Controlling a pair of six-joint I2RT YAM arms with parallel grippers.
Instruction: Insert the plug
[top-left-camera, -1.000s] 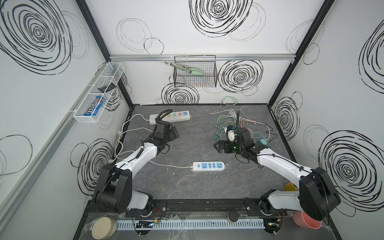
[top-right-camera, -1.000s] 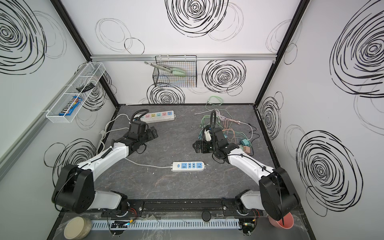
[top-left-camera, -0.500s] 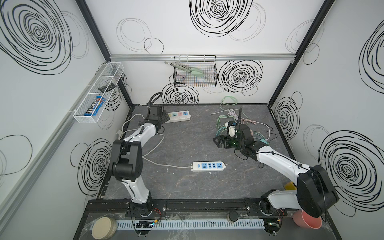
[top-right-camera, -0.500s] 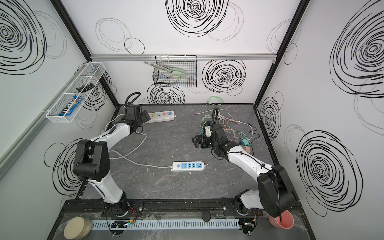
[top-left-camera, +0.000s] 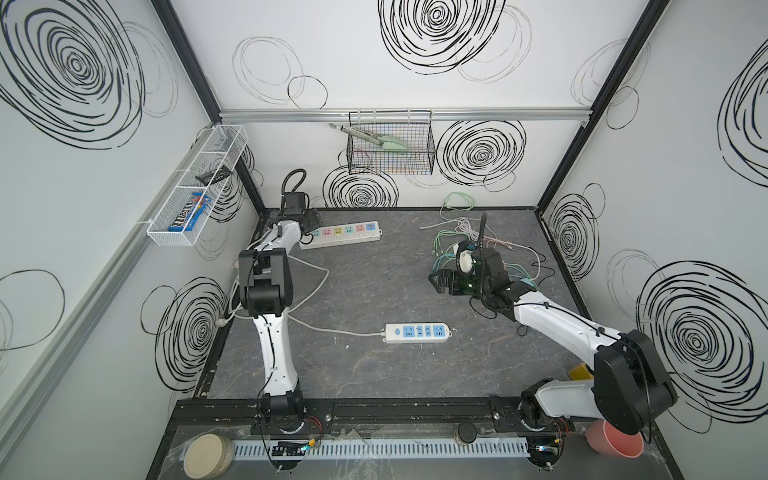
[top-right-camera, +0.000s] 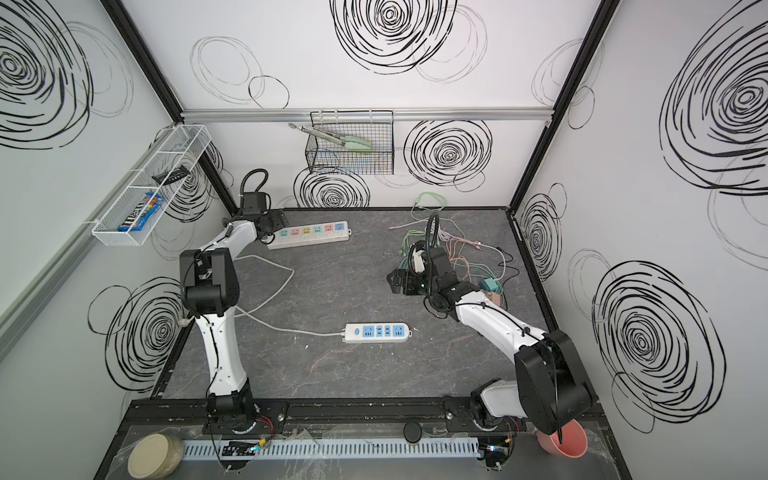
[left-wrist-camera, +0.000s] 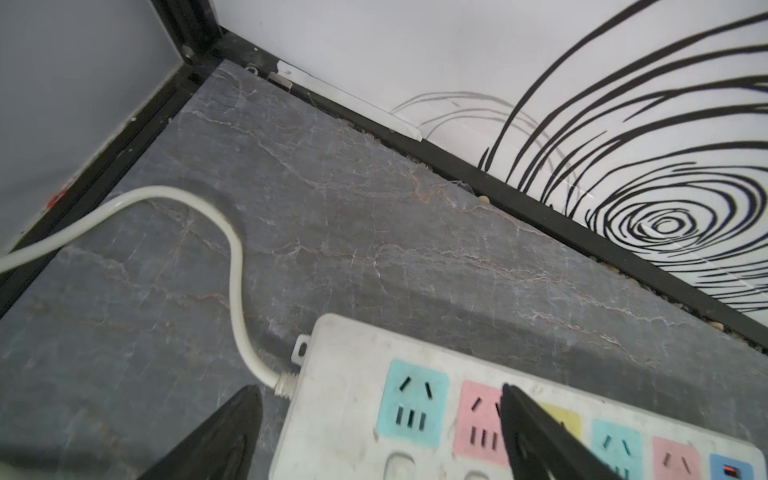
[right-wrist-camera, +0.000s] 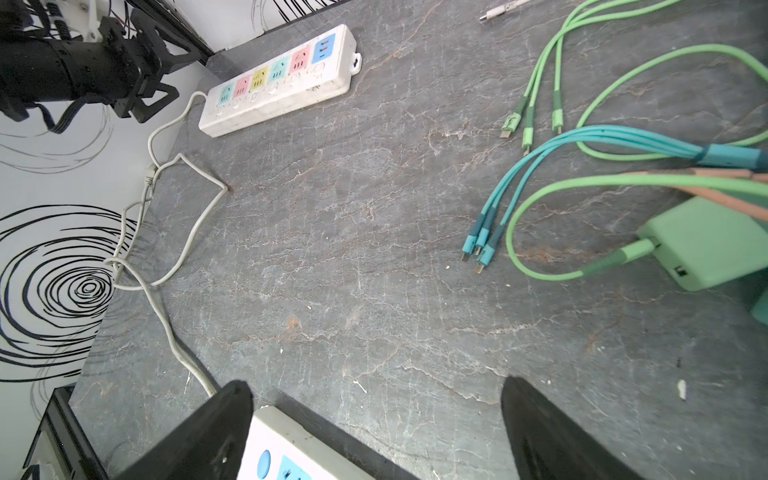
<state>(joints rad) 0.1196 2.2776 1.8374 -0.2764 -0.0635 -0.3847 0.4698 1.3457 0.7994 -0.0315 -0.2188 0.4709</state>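
We found the left gripper (left-wrist-camera: 379, 387) at the far left corner of the table (top-left-camera: 374, 282), its jaws spread apart around nothing, poised over the cord end of the multicoloured power strip (top-left-camera: 340, 235), one fingertip (left-wrist-camera: 515, 401) above a pink socket. The right gripper (right-wrist-camera: 374, 382) hung over bare tabletop with its jaws wide apart and empty. The green plug block (right-wrist-camera: 702, 241) lay on the table just beside that gripper, a green cable (right-wrist-camera: 540, 270) running into it, among loose charging leads and well apart from both strips. The blue-socket power strip (top-left-camera: 417, 332) sat nearer the front.
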